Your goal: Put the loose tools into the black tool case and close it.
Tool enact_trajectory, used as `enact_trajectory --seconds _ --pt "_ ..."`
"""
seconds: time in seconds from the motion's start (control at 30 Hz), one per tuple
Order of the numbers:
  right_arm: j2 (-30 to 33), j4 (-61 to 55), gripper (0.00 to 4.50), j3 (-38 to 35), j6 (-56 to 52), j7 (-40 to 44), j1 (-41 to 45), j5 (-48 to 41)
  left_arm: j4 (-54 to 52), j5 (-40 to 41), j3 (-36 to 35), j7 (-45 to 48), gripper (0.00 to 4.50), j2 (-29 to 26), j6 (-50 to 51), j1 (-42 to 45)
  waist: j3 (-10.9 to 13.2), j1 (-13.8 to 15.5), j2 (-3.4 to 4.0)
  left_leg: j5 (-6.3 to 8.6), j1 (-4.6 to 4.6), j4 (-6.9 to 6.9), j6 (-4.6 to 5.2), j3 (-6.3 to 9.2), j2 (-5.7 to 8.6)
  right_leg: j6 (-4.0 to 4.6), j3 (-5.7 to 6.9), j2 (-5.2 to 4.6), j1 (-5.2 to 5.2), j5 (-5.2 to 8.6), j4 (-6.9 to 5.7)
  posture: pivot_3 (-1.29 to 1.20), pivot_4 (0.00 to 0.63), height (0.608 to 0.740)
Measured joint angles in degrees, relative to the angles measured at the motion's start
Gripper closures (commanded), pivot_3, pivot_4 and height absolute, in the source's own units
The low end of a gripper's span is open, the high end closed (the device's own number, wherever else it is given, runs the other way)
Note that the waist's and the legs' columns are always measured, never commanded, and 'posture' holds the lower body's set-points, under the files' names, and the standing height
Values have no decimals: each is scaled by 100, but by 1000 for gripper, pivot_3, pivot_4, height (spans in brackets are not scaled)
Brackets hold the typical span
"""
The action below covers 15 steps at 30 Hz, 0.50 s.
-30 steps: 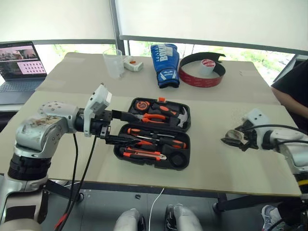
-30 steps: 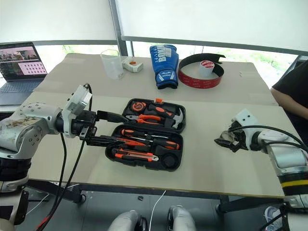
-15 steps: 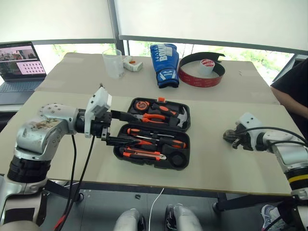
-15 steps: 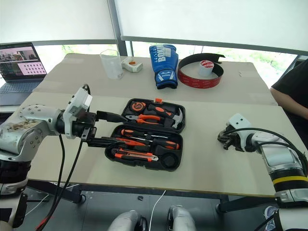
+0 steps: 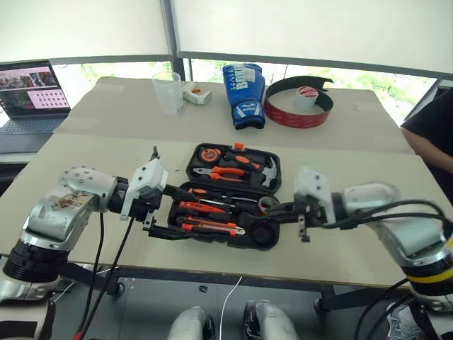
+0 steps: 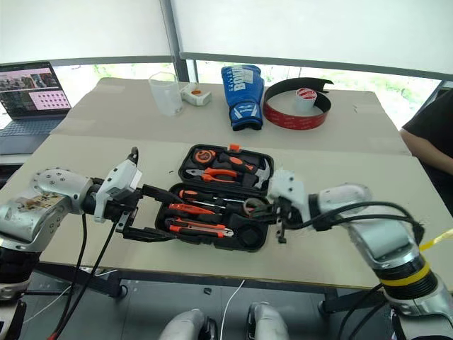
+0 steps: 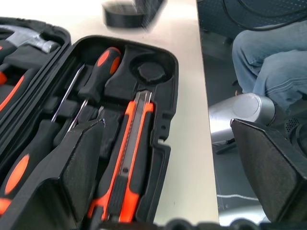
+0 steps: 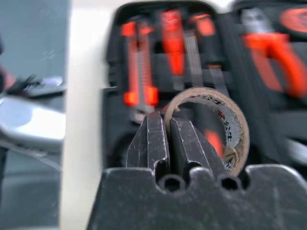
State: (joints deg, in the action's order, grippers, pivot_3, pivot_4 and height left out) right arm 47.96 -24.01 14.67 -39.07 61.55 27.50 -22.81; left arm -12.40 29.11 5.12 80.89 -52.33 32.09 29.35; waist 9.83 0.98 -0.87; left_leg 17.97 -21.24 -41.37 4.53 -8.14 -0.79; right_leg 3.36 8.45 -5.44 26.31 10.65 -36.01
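The black tool case lies open in the middle of the table. In its near half sit two screwdrivers and the utility knife; the far half holds pliers and a hammer. My right gripper is shut on the wall of the small tape roll and holds it over the case's right side. The left gripper stands open at the case's left end, its fingers straddling the near-left corner and holding nothing. The knife and an empty round recess show in the left wrist view.
At the back of the table lie a blue boxing glove, a red-and-black curved band around a white tape roll, a clear cup and a small white box. A laptop stands far left. A person sits at the right edge.
My right gripper shut on the tape roll at the table's right side and swung left with it to the case. The left gripper sank a little at the case's left end.
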Motion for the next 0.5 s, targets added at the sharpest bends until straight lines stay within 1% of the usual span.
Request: enact_trajectory --seconds 0.23,0.27,0.33,0.43,0.5 --pt "36 -28 4484 238 72 11 -258 245 -38 1 0 -23 0 -36 -53 -2 0 -25 0 -1 2 3 -1 -2 -1 1 2 4 0 1 -1 0 150 727" --pt "7 -28 3880 243 78 -7 -318 248 -38 1 0 -29 0 -48 -53 -3 0 -26 0 -1 3 2 -1 -2 -2 1 2 4 0 1 -2 0 150 727" --pt "-56 -28 3383 272 78 -38 -413 248 -41 1 0 -46 0 -76 -53 -3 0 -32 0 -1 4 2 -2 -2 -2 0 0 4 0 1 -4 0 150 727" --pt "-59 -58 2253 287 78 -36 -509 249 -50 2 0 -69 0 -80 -54 -3 0 -33 0 -1 4 3 -2 -2 -2 0 0 5 0 1 -4 0 150 727" --pt "-59 -125 1588 290 78 -32 -576 245 -51 1 0 -75 0 -88 -57 -3 0 -30 0 -1 4 3 -2 -2 -2 0 0 5 0 1 -3 0 150 727"
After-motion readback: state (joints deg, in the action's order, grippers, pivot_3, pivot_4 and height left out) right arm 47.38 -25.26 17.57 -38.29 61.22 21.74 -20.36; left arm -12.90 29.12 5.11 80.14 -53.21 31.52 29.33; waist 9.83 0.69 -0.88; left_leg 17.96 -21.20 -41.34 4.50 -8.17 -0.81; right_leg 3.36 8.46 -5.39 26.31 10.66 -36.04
